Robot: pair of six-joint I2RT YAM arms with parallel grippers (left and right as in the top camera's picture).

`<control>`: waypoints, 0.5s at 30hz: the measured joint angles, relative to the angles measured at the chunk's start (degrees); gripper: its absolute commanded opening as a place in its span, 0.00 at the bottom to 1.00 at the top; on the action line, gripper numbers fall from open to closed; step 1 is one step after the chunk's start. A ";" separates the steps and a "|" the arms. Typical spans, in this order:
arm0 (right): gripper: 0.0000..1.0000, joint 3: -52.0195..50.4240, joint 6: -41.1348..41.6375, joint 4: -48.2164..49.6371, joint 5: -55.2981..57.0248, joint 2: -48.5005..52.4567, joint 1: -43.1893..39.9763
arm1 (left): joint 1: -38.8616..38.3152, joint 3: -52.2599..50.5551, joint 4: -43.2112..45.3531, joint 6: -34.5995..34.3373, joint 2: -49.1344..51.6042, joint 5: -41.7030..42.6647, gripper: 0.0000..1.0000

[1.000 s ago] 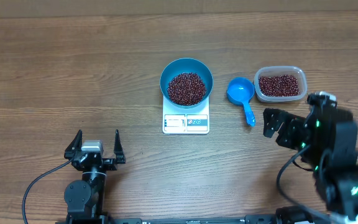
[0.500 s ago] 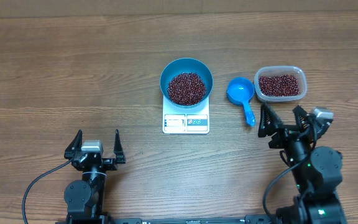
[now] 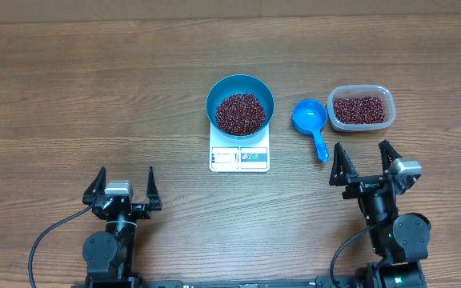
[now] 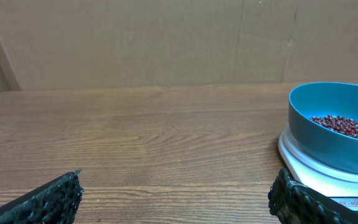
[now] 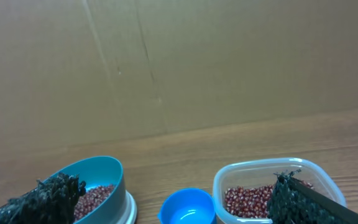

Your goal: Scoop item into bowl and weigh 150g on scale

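Blue round bowl [image 3: 240, 86] of red-brown beans [image 3: 240, 114] sits on white square scale [image 3: 239, 158] for weighing; your left end effector [image 3: 126, 178] and right end effector [image 3: 362, 160] stand spread, empty.

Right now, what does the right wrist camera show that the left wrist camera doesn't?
Only the right wrist view shows the blue scoop and the clear tub of beans. Only the left wrist view shows the display edge of the scale, at the bottom right. Both show the blue bowl holding beans.
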 measured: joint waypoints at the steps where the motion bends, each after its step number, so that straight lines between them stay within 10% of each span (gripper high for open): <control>1: 1.00 -0.92 -0.28 0.50 0.13 -0.37 0.00 | 0.00 0.00 0.00 0.00 0.02 0.00 1.00; 15: 1.00 -3.89 -3.30 -9.03 3.56 -12.72 -0.04 | 0.00 0.00 0.00 0.00 0.00 0.00 0.99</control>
